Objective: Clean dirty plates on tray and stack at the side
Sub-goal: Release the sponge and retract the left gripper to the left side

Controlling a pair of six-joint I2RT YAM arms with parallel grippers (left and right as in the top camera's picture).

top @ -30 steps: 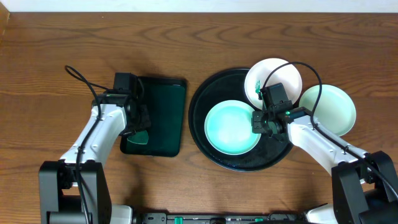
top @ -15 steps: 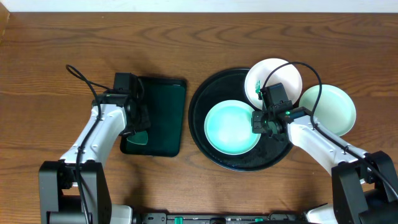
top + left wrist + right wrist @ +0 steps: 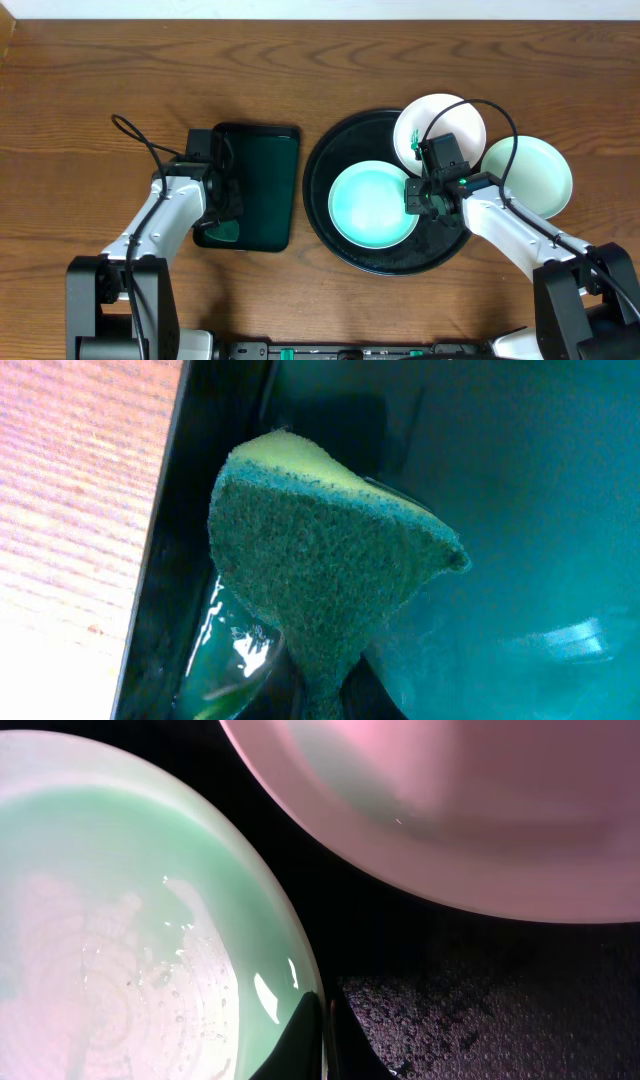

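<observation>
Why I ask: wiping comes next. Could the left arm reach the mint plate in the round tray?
Probably yes. The left gripper, shut on the sponge, sits over the rectangular tray beside the round tray, nothing between. The mint plate's left side lies bare; the right gripper pinches only its right rim.

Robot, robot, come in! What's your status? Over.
Left gripper shut on sponge. Right gripper shut at rim of mint plate, on black tray. White plate close by.
</observation>
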